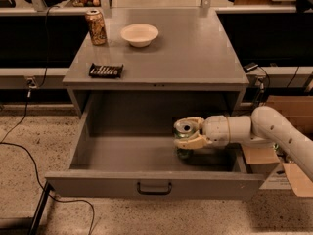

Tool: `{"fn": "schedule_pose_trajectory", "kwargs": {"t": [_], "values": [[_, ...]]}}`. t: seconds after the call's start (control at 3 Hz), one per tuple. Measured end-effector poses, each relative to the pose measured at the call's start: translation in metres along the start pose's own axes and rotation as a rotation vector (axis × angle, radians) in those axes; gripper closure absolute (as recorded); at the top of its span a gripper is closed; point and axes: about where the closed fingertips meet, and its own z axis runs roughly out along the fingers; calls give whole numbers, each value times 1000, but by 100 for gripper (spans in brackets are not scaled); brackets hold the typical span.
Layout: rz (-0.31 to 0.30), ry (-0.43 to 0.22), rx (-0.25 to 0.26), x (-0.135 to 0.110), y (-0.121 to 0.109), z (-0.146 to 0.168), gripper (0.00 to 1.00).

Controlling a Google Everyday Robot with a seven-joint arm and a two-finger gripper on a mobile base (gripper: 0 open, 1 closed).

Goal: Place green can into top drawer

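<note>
Your green can (184, 127) stands upright inside the open drawer (98, 182), right of middle. Most of its label is hidden by the gripper (184, 134), whose fingers are opening around it. You can't tell whether its base touches the floor. A brown can (96, 27) sits at the tabletop's (195, 48) back left corner.

- On the cabinet top (195, 53), a second can (96, 27) stands at ten o'clock, a bowl (140, 35) at eleven, and a wrapped snack bar at eight.
- Inside the open top drawer (98, 184) below, the gripper (182, 133) comes in from three o'clock and releases the upright green can (184, 128).
</note>
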Motion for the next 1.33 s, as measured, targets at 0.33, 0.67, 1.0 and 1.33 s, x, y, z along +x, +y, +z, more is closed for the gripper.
{"fn": "schedule_pose_trajectory", "kwargs": {"t": [0.33, 0.67, 1.0, 1.33], "values": [[0, -1, -5, 0, 1, 3, 13], [-1, -2, -9, -1, 1, 4, 0], [-5, -6, -18, -8, 3, 3, 0], [-75, -64, -6, -33, 12, -13, 0]]}}
